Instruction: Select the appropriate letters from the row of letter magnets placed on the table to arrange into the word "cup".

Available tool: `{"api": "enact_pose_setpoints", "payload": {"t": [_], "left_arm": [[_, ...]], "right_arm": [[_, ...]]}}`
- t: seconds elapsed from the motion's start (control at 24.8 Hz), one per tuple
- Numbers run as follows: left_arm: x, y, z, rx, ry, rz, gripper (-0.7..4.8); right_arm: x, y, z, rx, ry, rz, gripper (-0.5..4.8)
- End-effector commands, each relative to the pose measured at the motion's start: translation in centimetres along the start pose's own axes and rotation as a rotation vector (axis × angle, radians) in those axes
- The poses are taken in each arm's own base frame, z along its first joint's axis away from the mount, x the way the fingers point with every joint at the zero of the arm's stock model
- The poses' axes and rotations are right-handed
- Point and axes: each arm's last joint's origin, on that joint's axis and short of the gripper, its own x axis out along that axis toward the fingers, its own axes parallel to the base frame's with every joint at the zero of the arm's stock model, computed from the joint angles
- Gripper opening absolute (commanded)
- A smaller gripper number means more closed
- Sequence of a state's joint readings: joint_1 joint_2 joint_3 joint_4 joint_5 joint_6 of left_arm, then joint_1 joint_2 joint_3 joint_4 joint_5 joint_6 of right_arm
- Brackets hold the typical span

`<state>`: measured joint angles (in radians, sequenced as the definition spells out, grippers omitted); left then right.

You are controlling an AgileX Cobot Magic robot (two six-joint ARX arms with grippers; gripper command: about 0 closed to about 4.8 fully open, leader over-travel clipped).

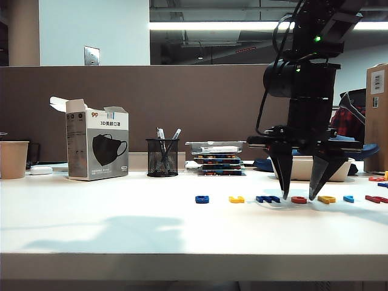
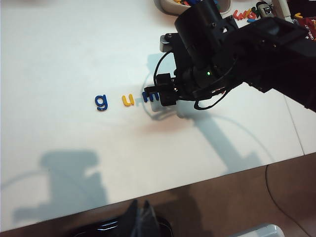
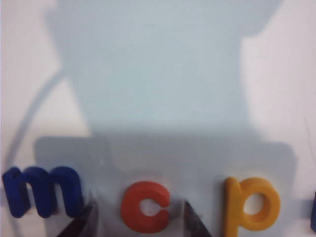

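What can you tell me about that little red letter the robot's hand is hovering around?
The red-orange "c" is a small, flat, glossy plastic-looking letter lying face up on the white table. It sits in the row between a dark blue "m" and a yellow "p", touching neither. The right hand straddles it, open, one fingertip on each side.

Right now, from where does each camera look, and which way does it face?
Exterior view: low at the table front edge, facing level across the letter row; right end effector straddles the red c.
Left wrist view: high, looking down on g, u and the right arm; left end effector at the bottom edge.
Right wrist view: close above the table, showing m, c, p, open fingertips.
Shared: the red c in exterior and right wrist views.
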<state>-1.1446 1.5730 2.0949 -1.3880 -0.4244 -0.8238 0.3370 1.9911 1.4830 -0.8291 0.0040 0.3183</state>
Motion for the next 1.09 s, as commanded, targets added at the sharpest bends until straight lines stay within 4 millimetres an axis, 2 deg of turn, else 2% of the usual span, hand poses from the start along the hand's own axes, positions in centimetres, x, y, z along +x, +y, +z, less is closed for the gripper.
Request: {"api": "enact_pose_setpoints", "payload": {"t": [0.04, 1.09], "left_arm": [[-0.16, 0.02, 0.10, 0.000, -0.013, -0.002, -0.05], [-0.16, 0.02, 0.10, 0.000, -0.013, -0.002, -0.05]], "right_arm": [[-0.12, 0.09, 0.22, 0.003, -0.021, 0.002, 2.16], [0.77, 0.04, -0.03, 0.021, 0.022, -0.008, 2.10]]}}
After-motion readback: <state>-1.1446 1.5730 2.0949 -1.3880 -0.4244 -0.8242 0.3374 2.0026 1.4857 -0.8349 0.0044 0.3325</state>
